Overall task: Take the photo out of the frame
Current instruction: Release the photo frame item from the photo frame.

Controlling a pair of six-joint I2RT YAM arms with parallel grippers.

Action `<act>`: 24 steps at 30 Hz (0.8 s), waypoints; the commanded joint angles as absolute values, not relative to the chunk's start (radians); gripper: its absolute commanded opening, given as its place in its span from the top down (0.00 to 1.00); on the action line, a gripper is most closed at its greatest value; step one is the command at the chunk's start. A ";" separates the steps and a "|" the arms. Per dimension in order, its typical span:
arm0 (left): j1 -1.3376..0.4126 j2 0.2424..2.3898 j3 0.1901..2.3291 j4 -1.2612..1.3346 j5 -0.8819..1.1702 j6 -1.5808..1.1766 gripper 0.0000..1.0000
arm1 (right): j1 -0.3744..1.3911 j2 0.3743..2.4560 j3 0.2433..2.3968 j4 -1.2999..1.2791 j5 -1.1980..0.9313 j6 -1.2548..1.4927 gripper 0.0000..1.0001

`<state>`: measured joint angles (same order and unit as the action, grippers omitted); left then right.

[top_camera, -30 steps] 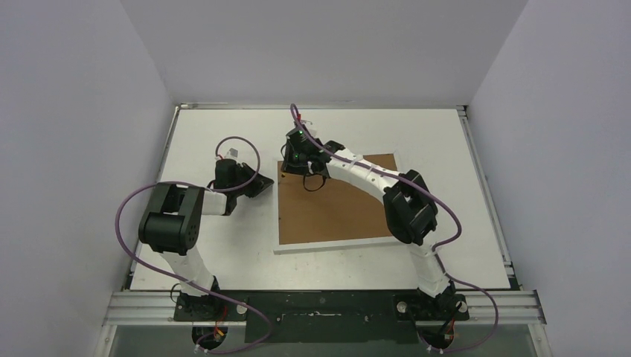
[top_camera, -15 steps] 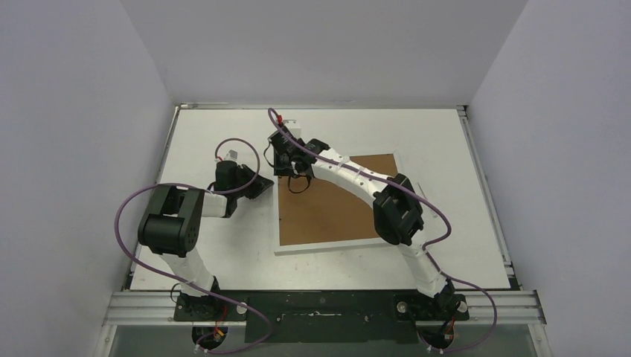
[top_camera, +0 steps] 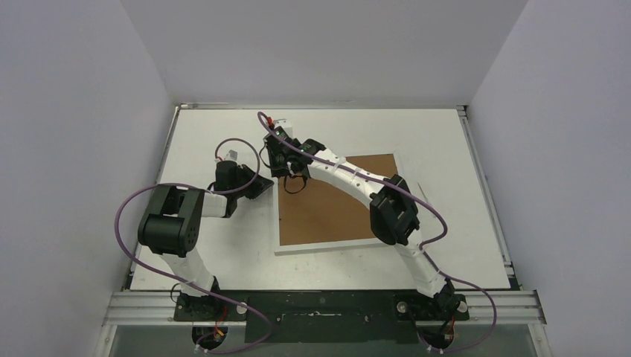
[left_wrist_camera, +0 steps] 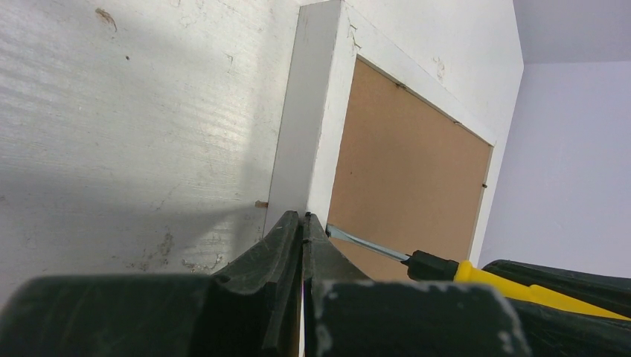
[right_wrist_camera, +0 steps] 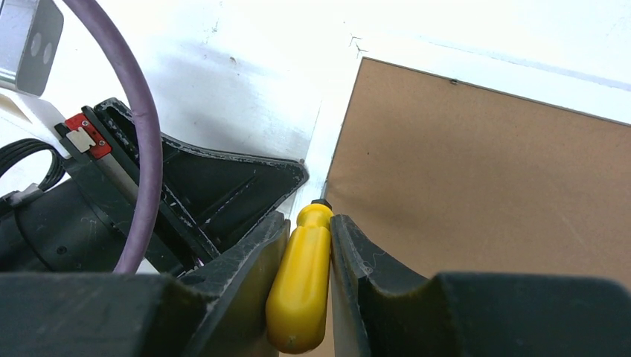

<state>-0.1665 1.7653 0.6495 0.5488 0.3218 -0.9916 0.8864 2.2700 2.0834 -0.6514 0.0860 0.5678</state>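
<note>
The frame (top_camera: 327,246) lies face down on the white table, its brown backing board (top_camera: 335,204) up. The photo is hidden under the board. My right gripper (top_camera: 289,167) is over the frame's far left corner, shut on a yellow-handled screwdriver (right_wrist_camera: 301,282). The blade (left_wrist_camera: 364,243) points at the seam between the board (right_wrist_camera: 484,171) and the white border (right_wrist_camera: 327,141). My left gripper (top_camera: 266,186) is shut and empty. Its tips (left_wrist_camera: 303,217) rest at the frame's left border (left_wrist_camera: 312,126), next to the blade.
The white table (top_camera: 446,149) has walls on three sides. A metal rail (top_camera: 327,305) carrying the arm bases runs along the near edge. A purple cable (right_wrist_camera: 141,149) loops by my right wrist, close to the left gripper's black body (right_wrist_camera: 223,193).
My right arm has moved a little left and turned, keeping the screwdriver at the frame's far left corner. The left arm has not moved.
</note>
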 commanded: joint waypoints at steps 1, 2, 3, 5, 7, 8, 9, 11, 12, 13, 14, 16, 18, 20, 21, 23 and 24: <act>-0.240 1.736 0.660 0.534 0.524 -1.004 1.00 | 0.945 2.269 2.076 -0.518 -0.194 0.632 0.95; -0.228 1.729 0.662 0.520 0.524 -0.998 1.00 | 0.926 2.247 2.047 -0.517 -0.195 0.634 0.95; -0.219 1.721 0.668 0.501 0.524 -0.985 1.00 | 0.906 2.223 2.007 -0.507 -0.199 0.637 0.95; -0.200 1.703 0.683 0.459 0.519 -0.960 0.99 | 0.853 2.160 1.897 -0.463 -0.223 0.643 0.95; -0.178 1.687 0.701 0.416 0.512 -0.930 0.99 | 0.793 2.085 1.769 -0.396 -0.253 0.650 0.95; -0.168 1.681 0.709 0.395 0.508 -0.917 0.99 | 0.760 2.050 1.701 -0.355 -0.277 0.656 0.95; -0.157 1.672 0.718 0.378 0.507 -0.899 0.98 | 0.727 2.016 1.617 -0.301 -0.302 0.661 0.95; -0.142 1.661 0.726 0.352 0.501 -0.880 0.97 | 0.662 1.955 1.491 -0.216 -0.364 0.675 0.95; -0.136 1.655 0.729 0.342 0.499 -0.872 0.96 | 0.630 1.928 1.432 -0.169 -0.401 0.686 0.95; -0.132 1.648 0.731 0.336 0.499 -0.864 0.94 | 0.606 1.904 1.374 -0.119 -0.441 0.699 0.95; -0.129 1.637 0.731 0.326 0.500 -0.855 0.91 | 0.574 1.884 1.328 -0.073 -0.477 0.713 0.95; -0.127 1.606 0.724 0.297 0.496 -0.836 0.85 | 0.548 1.842 1.240 -0.012 -0.530 0.731 0.95; -0.129 1.563 0.706 0.266 0.488 -0.816 0.77 | 0.536 1.800 1.170 0.042 -0.550 0.734 0.95; -0.129 1.516 0.670 0.234 0.486 -0.802 0.72 | 0.530 1.756 1.097 0.095 -0.570 0.745 0.95; -0.130 1.491 0.650 0.226 0.490 -0.800 0.71 | 0.528 1.735 1.060 0.129 -0.587 0.757 0.95; -0.138 1.439 0.600 0.224 0.499 -0.809 0.71 | 0.521 1.694 0.982 0.210 -0.627 0.793 0.95; -0.147 1.411 0.573 0.224 0.501 -0.814 0.71 | 0.519 1.673 0.944 0.256 -0.646 0.813 0.95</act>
<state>-0.1352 1.5158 0.6483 0.2634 0.4713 -0.8410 0.5121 1.7748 1.0466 0.0422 -0.5381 0.7555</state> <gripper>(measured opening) 0.288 0.225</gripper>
